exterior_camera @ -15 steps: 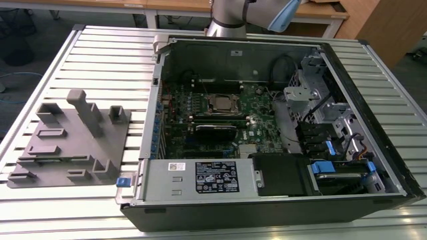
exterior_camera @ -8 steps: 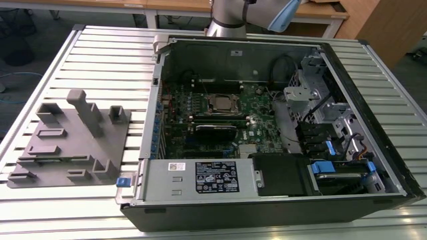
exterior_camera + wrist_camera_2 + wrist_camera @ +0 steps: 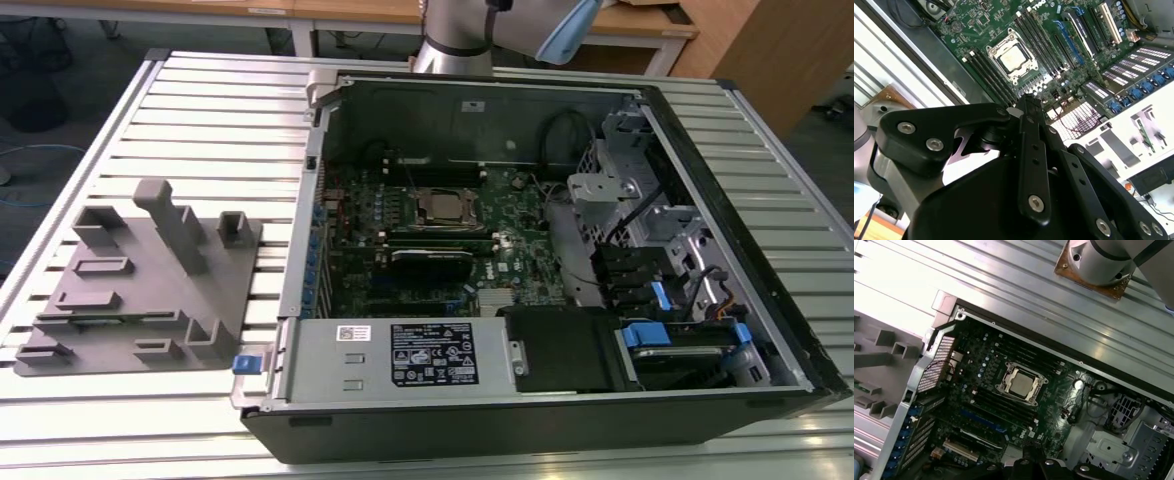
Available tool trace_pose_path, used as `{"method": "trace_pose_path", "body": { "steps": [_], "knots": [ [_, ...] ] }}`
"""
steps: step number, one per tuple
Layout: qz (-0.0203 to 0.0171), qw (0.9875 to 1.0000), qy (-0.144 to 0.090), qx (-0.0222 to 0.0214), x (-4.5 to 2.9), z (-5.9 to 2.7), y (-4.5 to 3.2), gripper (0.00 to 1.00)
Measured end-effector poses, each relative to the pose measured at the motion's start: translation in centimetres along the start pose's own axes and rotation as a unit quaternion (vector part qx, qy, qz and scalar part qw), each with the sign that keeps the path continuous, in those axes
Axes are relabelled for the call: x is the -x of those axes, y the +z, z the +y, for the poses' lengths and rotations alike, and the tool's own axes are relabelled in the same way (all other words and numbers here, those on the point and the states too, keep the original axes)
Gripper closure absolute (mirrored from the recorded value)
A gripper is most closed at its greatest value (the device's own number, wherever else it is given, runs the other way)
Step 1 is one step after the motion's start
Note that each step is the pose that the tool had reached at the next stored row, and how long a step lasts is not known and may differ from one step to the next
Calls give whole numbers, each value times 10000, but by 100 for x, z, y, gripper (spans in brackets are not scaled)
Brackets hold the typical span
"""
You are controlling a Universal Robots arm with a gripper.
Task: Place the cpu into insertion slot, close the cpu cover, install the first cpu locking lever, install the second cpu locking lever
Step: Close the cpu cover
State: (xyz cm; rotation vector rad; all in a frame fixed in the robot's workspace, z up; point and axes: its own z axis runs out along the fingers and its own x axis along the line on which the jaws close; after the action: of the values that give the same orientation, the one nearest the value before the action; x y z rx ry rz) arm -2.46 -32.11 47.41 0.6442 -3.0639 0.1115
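Note:
The cpu [image 3: 442,205] [image 3: 1013,59] [image 3: 1021,384] lies flat in the insertion slot [image 3: 1005,385] on the green board, its silver-grey face up. The cpu cover [image 3: 1035,393] [image 3: 999,48] is the thin silvery frame that rings the chip; how the locking levers stand is too small to tell. In both wrist views my gripper [image 3: 1026,100] [image 3: 1029,462] hangs well above the board and off to one side of the socket. It is shut and holds nothing.
The open computer case [image 3: 747,250] lies on a slatted metal table [image 3: 200,110]. A grey fixture block [image 3: 134,290] stands at the exterior view's left. Inside are a power supply [image 3: 400,355], drive cages [image 3: 634,190] and long black memory sticks [image 3: 999,407]. The arm's base [image 3: 454,40] rises behind the case.

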Motion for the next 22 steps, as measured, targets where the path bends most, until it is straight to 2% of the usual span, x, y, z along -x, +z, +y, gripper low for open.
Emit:
{"method": "trace_pose_path", "body": {
  "steps": [22],
  "knots": [
    [-8, 10000, 1, -3, 3, 9, 127, 90]
  ]
}}
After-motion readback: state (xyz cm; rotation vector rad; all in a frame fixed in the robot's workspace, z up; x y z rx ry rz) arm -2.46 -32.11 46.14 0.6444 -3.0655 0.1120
